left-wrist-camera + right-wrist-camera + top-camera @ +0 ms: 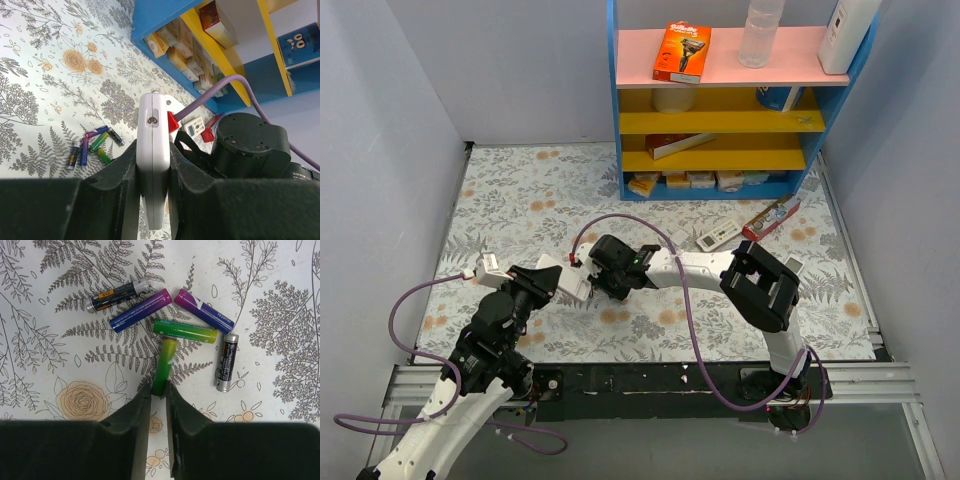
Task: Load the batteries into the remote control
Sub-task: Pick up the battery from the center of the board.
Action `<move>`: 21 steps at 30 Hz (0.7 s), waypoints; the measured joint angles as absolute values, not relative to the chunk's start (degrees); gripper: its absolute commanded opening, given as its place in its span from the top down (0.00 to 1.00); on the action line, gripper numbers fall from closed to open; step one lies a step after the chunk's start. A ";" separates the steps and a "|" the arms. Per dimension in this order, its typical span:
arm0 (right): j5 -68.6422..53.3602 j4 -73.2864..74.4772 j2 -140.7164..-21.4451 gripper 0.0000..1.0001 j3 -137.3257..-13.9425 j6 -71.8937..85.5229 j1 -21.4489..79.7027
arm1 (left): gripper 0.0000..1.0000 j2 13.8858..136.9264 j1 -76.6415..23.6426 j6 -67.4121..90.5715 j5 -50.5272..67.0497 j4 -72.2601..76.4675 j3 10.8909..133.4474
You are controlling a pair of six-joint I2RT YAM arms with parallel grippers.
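My left gripper (152,150) is shut on the white remote control (153,150) and holds it edge-on, above the floral mat; in the top view the remote (563,279) sits at that gripper (550,285). Several batteries (141,310) lie loose in a cluster on the mat, purple, black and green, and they also show in the left wrist view (92,145). My right gripper (158,387) is shut on the near end of one green battery (165,365), which points away from the jaws. In the top view the right gripper (610,282) is just right of the remote and hides the batteries.
A blue and yellow shelf (720,150) with boxes stands at the back. Another white remote (720,235) and a red box (772,217) lie in front of it. Grey walls close in the left and right sides.
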State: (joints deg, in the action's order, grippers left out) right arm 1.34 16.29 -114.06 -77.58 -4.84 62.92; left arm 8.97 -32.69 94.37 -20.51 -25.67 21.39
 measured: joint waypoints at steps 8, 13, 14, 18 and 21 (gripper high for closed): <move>3.16 16.27 -113.34 0.99 -76.73 -4.91 63.02 | 1.00 9.30 -32.69 94.35 -19.97 -24.84 21.39; 4.12 16.32 -108.73 0.99 -70.65 -4.49 63.02 | 1.00 10.09 -32.69 94.30 -18.83 -23.51 21.34; 4.25 16.56 -107.87 0.99 -69.63 -4.43 63.00 | 1.00 10.31 -32.69 94.26 -18.48 -23.16 21.32; 4.40 17.21 -103.00 0.99 -63.90 -4.75 62.92 | 1.00 12.03 -32.69 93.69 -15.70 -19.94 20.67; 4.34 18.61 -99.22 0.99 -59.90 -6.09 62.57 | 1.00 13.76 -32.69 93.14 -13.45 -17.21 19.57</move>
